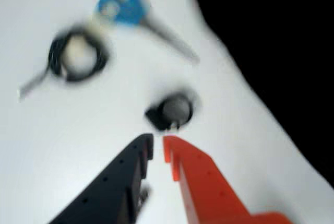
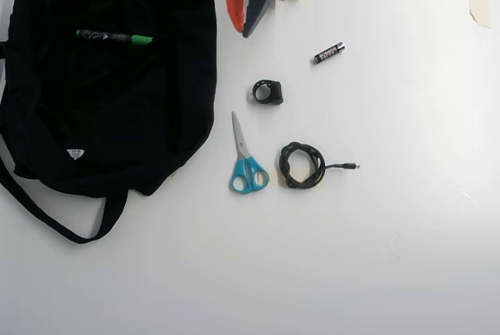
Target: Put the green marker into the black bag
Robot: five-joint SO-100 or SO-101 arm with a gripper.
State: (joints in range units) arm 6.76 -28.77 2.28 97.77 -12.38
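The claw (image 2: 244,30) is up at the far edge of the overhead view, tips nearly together, holding nothing. In the wrist view its black and orange fingers (image 1: 183,164) hover over a small black ring-shaped thing (image 1: 172,110), pretty blurry there. Overhead, the battery (image 2: 330,53) lies to its right, with the blue-handled scissors (image 2: 246,162) and the coiled black cable (image 2: 303,165) nearer, all on the white bench (image 2: 391,257). The green marker (image 2: 114,37) lies on the black bag (image 2: 101,116) at far left.
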